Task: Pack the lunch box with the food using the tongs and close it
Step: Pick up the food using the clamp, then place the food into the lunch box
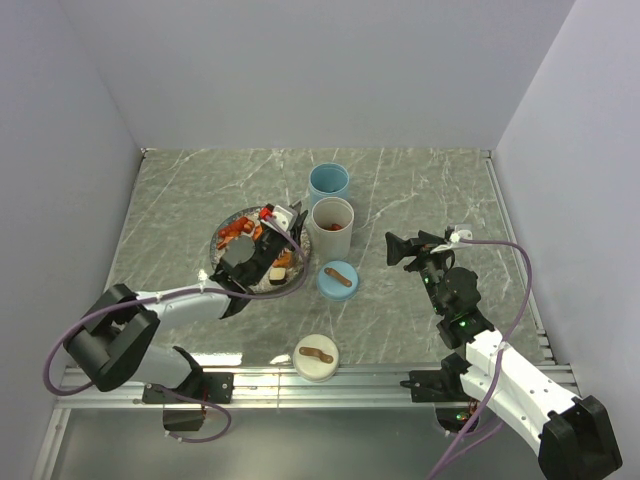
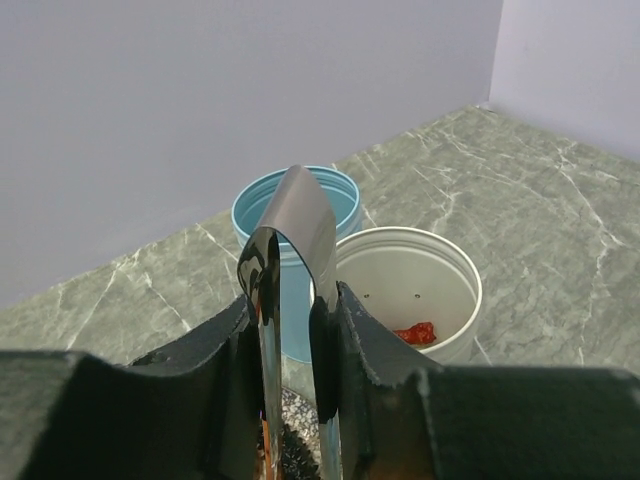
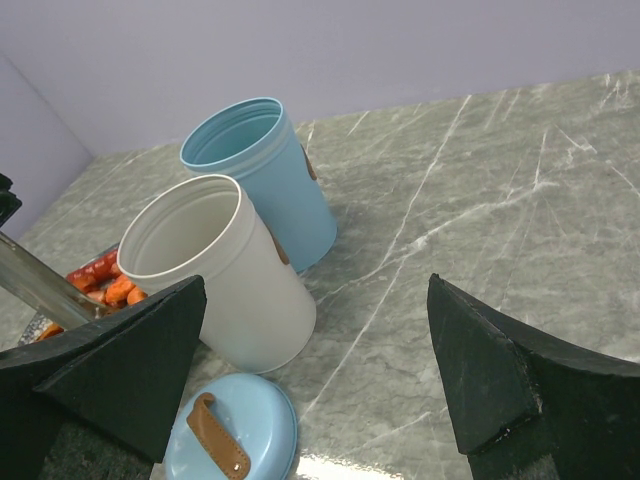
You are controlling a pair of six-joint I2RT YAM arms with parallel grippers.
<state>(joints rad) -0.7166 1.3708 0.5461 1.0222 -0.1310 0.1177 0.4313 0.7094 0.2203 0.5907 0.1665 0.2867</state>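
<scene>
My left gripper [image 1: 262, 258] hovers over the plate [image 1: 222, 250] and is shut on the tongs [image 2: 300, 215], squeezing their two metal arms between its fingers [image 2: 350, 330]. The tongs' joined end points up toward the cups, and their tips are hidden below. Orange and red food [image 1: 238, 230] lies on the plate. The lunch box is a white cup [image 1: 332, 228] and a blue cup [image 1: 328, 183], both standing open. One red piece of food [image 2: 415, 333] sits inside the white cup [image 2: 420, 270]. My right gripper [image 1: 410, 248] is open and holds nothing, to the right of the cups.
A blue lid [image 1: 338, 279] with a brown strap lies just in front of the white cup. A white lid [image 1: 315, 357] rests near the table's front edge. In the right wrist view the white cup [image 3: 225, 270] and the blue lid [image 3: 230, 430] lie close ahead.
</scene>
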